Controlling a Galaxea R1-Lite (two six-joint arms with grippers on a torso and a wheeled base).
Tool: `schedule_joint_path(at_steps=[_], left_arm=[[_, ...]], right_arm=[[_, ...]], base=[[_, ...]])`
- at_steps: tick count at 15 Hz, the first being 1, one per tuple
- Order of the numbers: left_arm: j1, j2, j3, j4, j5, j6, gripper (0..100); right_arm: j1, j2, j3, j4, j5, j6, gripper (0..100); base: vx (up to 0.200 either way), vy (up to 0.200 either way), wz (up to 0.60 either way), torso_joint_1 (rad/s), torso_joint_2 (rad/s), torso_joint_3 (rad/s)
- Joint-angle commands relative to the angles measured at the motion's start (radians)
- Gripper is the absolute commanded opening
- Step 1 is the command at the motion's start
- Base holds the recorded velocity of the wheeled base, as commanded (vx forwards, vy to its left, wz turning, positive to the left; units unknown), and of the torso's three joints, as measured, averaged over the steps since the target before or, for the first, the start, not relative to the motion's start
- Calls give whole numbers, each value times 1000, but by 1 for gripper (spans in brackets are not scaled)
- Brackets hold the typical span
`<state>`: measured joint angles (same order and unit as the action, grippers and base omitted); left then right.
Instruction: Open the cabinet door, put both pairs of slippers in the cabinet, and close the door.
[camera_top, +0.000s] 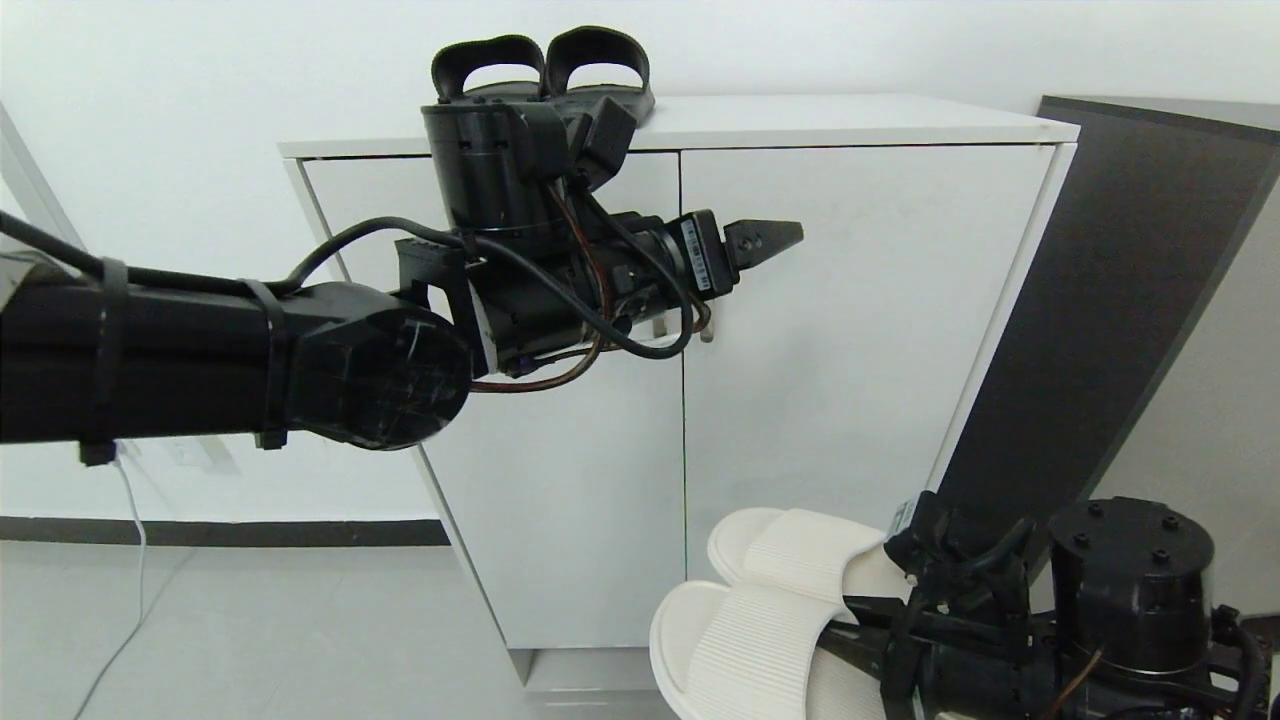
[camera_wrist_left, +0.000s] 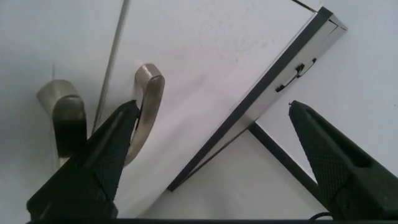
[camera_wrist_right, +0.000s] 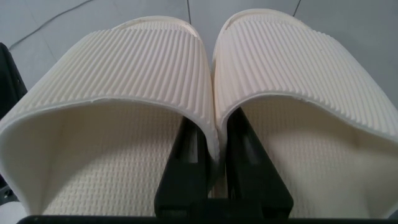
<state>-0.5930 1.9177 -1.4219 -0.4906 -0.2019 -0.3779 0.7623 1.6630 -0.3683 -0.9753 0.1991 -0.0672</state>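
The cabinet (camera_top: 850, 350) stands with both doors shut. On its top, toward the left end, sit the black slippers (camera_top: 545, 65), their soles partly hidden behind the left arm. The left gripper (camera_wrist_left: 211, 106) hovers before the seam between the doors, its fingers spread wide. One finger (camera_wrist_left: 112, 149) lies just beside a metal handle (camera_wrist_left: 149, 106); I cannot tell whether they touch. In the head view the wrist covers most of the handles. Low before the cabinet's right door, the right gripper (camera_wrist_right: 213, 127) pinches the white slippers (camera_wrist_right: 143, 68) by their two adjoining inner walls. Its fingers run under the straps, tips hidden, and the slippers' heels are cut off.
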Motion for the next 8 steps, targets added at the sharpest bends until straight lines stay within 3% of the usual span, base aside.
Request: schedule_joint_path(at_steps=[1,2,8], left_arm=[[-1,14,0,1,1,-1,100],[-1,12,3,1,1,-3,0],[-2,-31,74,0,-1,-6,0]], right_arm=[[2,1,2,0,0,0,0],[2,1,2,0,2,-2,0],[5,1,11,0,3,-8,0]], base=[[0,0,0,0,0,0],[0,0,0,0,0,0],[0,0,0,0,0,0]])
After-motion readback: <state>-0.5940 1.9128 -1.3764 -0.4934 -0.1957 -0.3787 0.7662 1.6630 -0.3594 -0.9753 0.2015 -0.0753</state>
